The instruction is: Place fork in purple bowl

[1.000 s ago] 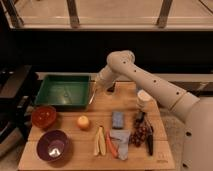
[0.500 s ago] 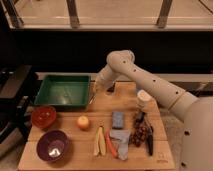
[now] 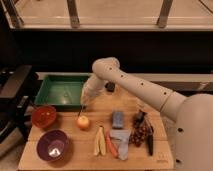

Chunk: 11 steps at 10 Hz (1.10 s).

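My gripper point(image 3: 85, 101) hangs at the end of the white arm, over the right front corner of the green tray point(image 3: 60, 90). It is shut on the fork point(image 3: 82, 105), a slim pale stick that points down from the fingers and ends just above the wooden board. The purple bowl point(image 3: 52, 145) sits at the board's front left, well below and left of the gripper, with a pale shine inside and nothing in it.
A red-brown bowl point(image 3: 44, 116) stands behind the purple one. A small orange fruit point(image 3: 83, 121) lies just below the fork's tip. Yellow strips point(image 3: 100, 141), an orange stick point(image 3: 112, 144), a blue sponge point(image 3: 118, 119), a grey cloth point(image 3: 122, 138) and grapes point(image 3: 140, 131) fill the right half.
The gripper has shifted a little to the left and forward with the fork, along the tray's right edge. Nothing else on the board has moved.
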Motion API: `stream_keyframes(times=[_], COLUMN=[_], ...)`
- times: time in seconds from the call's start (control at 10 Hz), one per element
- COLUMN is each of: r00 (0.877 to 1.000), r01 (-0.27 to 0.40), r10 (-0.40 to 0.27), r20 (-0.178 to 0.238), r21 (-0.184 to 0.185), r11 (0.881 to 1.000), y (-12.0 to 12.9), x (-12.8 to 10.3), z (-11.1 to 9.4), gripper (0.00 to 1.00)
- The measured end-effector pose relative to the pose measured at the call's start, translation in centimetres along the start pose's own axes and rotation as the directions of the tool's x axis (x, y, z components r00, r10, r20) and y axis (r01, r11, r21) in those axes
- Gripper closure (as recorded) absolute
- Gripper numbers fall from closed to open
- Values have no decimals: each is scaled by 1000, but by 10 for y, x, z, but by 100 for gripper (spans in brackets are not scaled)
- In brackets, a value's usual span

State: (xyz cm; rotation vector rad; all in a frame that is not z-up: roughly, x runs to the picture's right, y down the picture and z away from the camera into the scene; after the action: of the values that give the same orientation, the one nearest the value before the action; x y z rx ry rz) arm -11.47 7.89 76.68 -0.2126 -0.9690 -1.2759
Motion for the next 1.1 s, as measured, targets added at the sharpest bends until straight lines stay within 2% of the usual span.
stream_keyframes(times=[0.1, 0.3, 0.4, 0.6, 1.1], r00=[999, 990, 984, 971, 971], r01=[33, 97, 113, 138, 137], r10=[-34, -104, -127, -163, -163], r20=[27, 91, 123, 176, 178], r21=[18, 82, 114, 150, 148], r11=[999, 992, 987, 979, 979], y=[-10, -32, -41, -58, -57], x=[-13, -41, -55, -77, -76], z=[7, 17, 22, 28, 27], gripper=[100, 100, 100, 100, 100])
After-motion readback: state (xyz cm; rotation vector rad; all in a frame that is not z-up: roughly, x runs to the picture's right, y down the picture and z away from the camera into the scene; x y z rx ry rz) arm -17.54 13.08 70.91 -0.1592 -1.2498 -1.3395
